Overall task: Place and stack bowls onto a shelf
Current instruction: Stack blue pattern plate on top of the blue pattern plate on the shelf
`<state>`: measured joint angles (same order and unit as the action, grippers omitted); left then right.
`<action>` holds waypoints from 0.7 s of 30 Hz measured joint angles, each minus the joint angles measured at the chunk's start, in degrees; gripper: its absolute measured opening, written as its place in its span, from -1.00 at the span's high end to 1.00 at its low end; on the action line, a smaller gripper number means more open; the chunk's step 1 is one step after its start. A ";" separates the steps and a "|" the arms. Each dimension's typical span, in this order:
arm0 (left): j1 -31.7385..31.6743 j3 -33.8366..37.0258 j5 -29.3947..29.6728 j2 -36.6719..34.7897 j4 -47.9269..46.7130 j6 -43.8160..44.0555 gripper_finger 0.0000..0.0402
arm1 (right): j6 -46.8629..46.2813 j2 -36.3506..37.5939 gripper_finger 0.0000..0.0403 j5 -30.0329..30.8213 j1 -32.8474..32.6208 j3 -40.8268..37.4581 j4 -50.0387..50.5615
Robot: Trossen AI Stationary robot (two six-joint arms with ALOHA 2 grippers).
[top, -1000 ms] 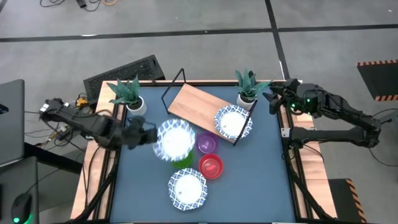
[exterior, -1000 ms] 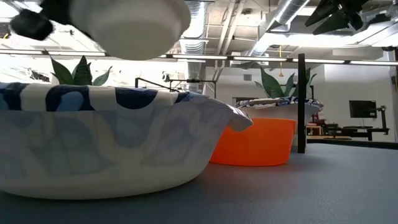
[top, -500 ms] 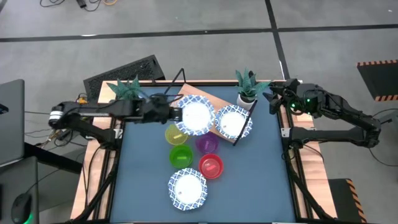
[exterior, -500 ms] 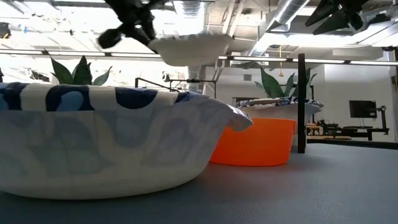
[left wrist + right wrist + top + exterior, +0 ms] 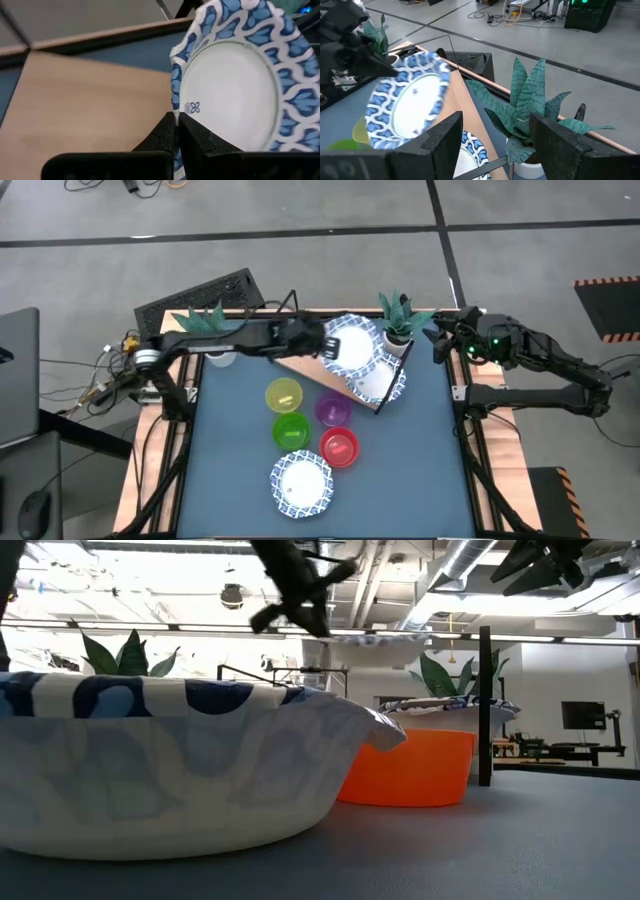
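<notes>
- Since the earlier frames the left gripper (image 5: pixel 318 345) had swung its blue-rimmed dish (image 5: pixel 349 345) from over the small bowls across to the shelf (image 5: pixel 303 350), so that the dish hung above the board's right end, overlapping the dish already there.
- Its jaws were clamped thin on the dish's rim — the fingers (image 5: pixel 162 135) nearly met, with only the patterned edge between them, and the dish (image 5: pixel 235 82) stood tilted, its white face turned toward the wrist camera.
- From table height the held dish (image 5: pixel 380 638) showed as a flat sliver high in the air, clear of everything below.
- A second dish (image 5: pixel 378 380) lay on the shelf's right end, partly beneath the carried one; a black wire frame ran along that edge.
- Two potted plants stood at the back of the table: one (image 5: pixel 398 320) just beside the held dish, the other (image 5: pixel 205 325) near the left arm.
- On the blue tabletop in front of the shelf sat the yellow bowl (image 5: pixel 283 396), green bowl (image 5: pixel 291 430), purple bowl (image 5: pixel 332 411) and red bowl (image 5: pixel 340 447), close together, with a third dish (image 5: pixel 300 482) nearest the front edge.
- The right gripper (image 5: pixel 441 338) waited off the table's right rear corner — its fingers (image 5: pixel 445 137) stood wide apart, holding nothing.
</notes>
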<state>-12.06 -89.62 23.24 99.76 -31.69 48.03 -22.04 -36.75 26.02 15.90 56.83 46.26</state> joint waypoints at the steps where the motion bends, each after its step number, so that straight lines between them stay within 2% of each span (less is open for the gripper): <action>1: -0.20 -2.23 0.01 1.76 -0.71 -1.38 1.00 | 0.00 0.00 -0.27 0.02 0.00 0.01 0.00; 6: -0.47 -12.75 0.72 9.78 -5.57 -5.52 1.00 | 0.02 0.00 -0.27 0.01 0.00 0.01 0.00; 10: -0.41 -17.95 -0.62 13.83 -7.47 -7.11 1.00 | 0.02 0.00 -0.27 0.02 0.00 0.01 0.00; 21: 0.75 -19.96 -6.85 16.76 -7.68 -6.93 1.00 | 0.91 0.00 -0.27 1.31 0.00 0.01 0.02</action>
<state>-11.31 -109.58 16.39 116.52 -39.37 41.10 -21.14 -36.75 27.33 15.90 56.84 46.27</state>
